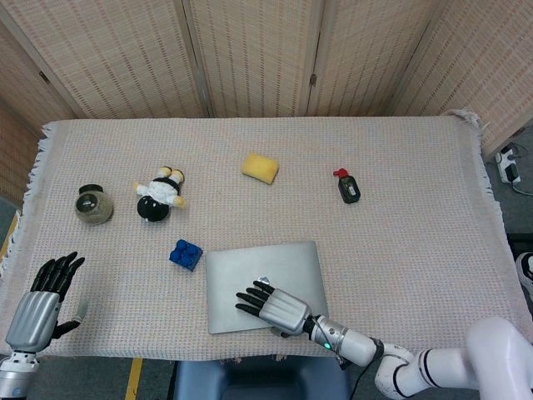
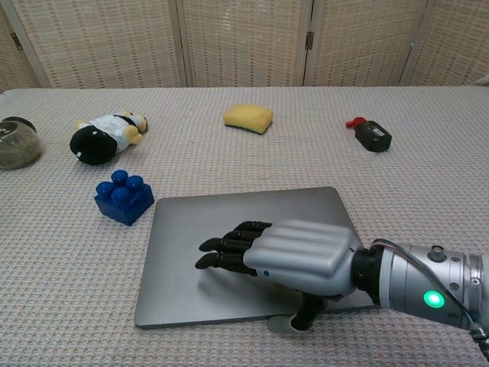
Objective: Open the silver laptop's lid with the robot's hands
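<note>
Surface: beige woven cloth over table, wicker screens behind | silver laptop closed, near edge | right hand flat on lid (thumb under front edge) | left hand spread, empty.

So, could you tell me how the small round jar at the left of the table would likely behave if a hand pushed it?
The round jar has a bulging body, so lying on its side it would probably roll. It lies on the woven tablecloth, whose rough weave likely slows it. It looks like glass, probably fragile.
</note>
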Controlling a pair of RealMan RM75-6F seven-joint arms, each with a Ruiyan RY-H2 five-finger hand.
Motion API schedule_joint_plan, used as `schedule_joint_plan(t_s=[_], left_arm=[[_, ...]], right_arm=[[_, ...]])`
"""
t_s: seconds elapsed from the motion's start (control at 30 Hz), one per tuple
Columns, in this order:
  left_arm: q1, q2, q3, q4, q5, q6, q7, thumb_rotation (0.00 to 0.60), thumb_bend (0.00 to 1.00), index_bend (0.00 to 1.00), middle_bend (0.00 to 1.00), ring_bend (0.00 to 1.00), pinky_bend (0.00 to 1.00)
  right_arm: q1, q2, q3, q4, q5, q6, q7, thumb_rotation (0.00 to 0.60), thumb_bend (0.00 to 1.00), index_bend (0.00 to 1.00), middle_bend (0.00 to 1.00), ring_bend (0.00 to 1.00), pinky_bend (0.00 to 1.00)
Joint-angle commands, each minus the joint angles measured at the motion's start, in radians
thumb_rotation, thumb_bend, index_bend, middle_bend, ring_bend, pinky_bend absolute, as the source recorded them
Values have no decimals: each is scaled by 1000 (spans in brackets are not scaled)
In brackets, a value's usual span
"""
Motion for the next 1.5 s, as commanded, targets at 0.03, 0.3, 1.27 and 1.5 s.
schedule_joint_plan(t_s=[0.03,0.3,1.27,1.5], left_arm=[[1,-1,0,2,1,2,-2,600,523,55,68,0,0],[1,-2,-1,8,1,3,-9,600,523,55,68,0,0],[-80,-99,70,147,143,-81,-78,600,524,62,74,2,0],[-128,-146,105,178,212,-128,-90,600,525,36,74,2,0]], right_arm=[[0,-2,2,3,2,-1,-3,600,366,0,0,0,0],[0,-4,8,8,11,-5,-19,600,423,0,0,0,0],[89,39,203,-136,273,-47,-491,600,647,0,0,0,0],[119,46,234,-168,363,-21,-584,600,682,0,0,0,0]])
